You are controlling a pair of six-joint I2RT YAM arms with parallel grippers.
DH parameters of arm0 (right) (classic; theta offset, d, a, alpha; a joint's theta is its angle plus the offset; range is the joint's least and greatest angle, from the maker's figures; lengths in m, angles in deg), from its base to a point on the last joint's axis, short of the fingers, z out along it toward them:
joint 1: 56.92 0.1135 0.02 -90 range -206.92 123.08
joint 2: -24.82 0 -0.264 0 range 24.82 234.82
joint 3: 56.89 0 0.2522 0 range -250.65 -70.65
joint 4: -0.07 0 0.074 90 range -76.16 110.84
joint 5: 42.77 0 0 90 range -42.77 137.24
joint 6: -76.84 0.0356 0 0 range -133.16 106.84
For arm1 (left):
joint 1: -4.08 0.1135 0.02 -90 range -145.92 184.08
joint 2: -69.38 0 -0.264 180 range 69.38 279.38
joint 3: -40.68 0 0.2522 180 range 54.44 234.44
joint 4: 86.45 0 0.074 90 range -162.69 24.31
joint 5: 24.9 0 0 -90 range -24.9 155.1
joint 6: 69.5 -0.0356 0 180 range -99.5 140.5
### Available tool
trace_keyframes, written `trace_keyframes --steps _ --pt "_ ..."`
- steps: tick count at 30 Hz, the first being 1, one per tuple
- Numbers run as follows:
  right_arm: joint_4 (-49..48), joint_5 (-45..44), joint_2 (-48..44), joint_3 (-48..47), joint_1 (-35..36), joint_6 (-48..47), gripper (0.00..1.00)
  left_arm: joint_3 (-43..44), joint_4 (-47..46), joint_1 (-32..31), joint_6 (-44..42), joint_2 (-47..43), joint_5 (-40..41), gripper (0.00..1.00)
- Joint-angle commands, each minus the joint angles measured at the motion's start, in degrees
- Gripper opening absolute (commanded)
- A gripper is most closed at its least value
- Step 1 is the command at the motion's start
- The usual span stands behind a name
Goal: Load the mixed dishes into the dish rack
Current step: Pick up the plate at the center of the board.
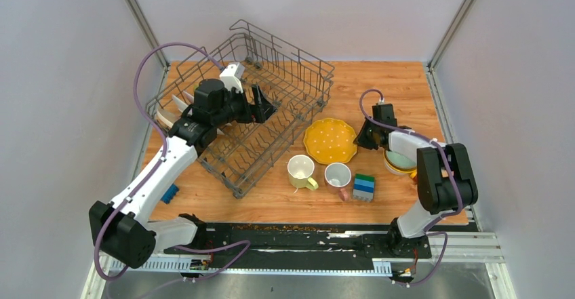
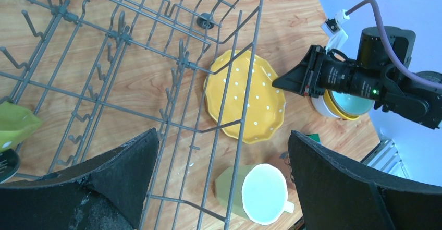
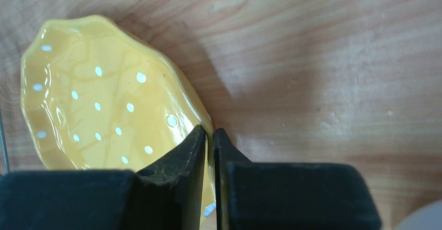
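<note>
Dish rack point(image 1: 271, 119): grey wire basket with thin rods, upright tines and raised sides, sitting skewed on the wood-grain table point(image 1: 400, 82). A couple of pale plates point(image 1: 168, 114) stand on edge at the rack's left end, partly hidden by the left arm.

Scalloped plate point(image 3: 94, 105): glossy yellow ceramic with white dots and a wavy rim, lying on the table just off the rack's near-right side. The wrist view can't tell me whether its gripped edge is lifted.

Pale yellow mug point(image 1: 300, 171): faceted, white inside, upright, just off the rack's near corner. White mug point(image 1: 338, 175) with a pink handle stands beside it, farther from the rack. The toy blocks point(image 1: 364, 186), a green-over-blue stack, are one step farther out again.

Bowls point(image 2: 349, 105): pale green nested in yellow-orange, well right of the rack beyond the plate, half covered by the right arm.

Left gripper point(image 2: 223, 135): arm stretched forward over the rack, wrist above the basket floor. The foam-faced jaws are spread fully wide with nothing between them but rack wire below.

Right gripper point(image 3: 208, 133): arm folded with the elbow high and the wrist angled down toward the rack. The jaws are pinched almost together on the plate's rim, on the edge away from the rack.
</note>
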Motion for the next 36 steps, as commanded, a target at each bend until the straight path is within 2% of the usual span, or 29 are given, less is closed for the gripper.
trace_keyframes --steps 1,11,21,26,31,36 --pt "2.8 -1.7 -5.2 3.7 -0.8 -0.7 0.0 2.9 -1.3 0.2 -0.3 0.5 -1.5 1.0" --pt "-1.5 14.2 -11.4 7.1 -6.4 3.9 0.0 3.3 -2.4 0.2 1.4 2.0 -4.4 1.0" --pt "-4.6 20.3 -14.2 8.9 -7.5 7.6 0.0 3.9 -3.4 0.2 2.1 2.9 -7.6 1.0" --pt "-4.9 20.0 -15.1 9.2 -7.5 8.0 0.0 4.5 -3.4 0.1 2.1 3.5 -8.9 1.0" --pt "-1.4 15.9 -10.8 7.2 -7.3 5.7 0.0 4.4 -3.9 0.1 2.7 3.8 -9.3 1.0" --pt "1.4 10.8 -7.7 5.0 -4.6 4.3 0.11 4.2 -4.3 0.1 2.9 4.2 -9.8 1.0"
